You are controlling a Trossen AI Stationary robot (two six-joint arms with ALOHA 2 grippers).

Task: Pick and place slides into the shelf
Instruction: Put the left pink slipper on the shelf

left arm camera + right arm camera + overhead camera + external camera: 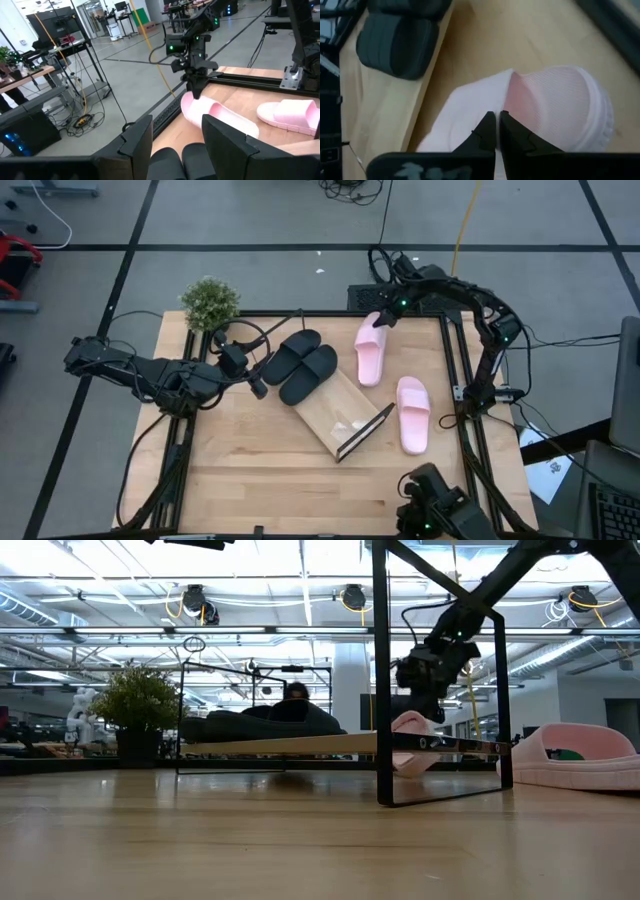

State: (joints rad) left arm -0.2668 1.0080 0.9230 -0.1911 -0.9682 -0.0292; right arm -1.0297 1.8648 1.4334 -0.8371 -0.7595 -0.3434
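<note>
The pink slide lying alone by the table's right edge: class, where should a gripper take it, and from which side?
Grip the heel rim of the free pink slide, coming down from above. It lies flat, sole down, clear of the shelf; the heel wall is thin enough to pinch, unlike the wide strap. The right gripper pinches the other pink slide near its end; the left gripper waits by the black pair.
</note>
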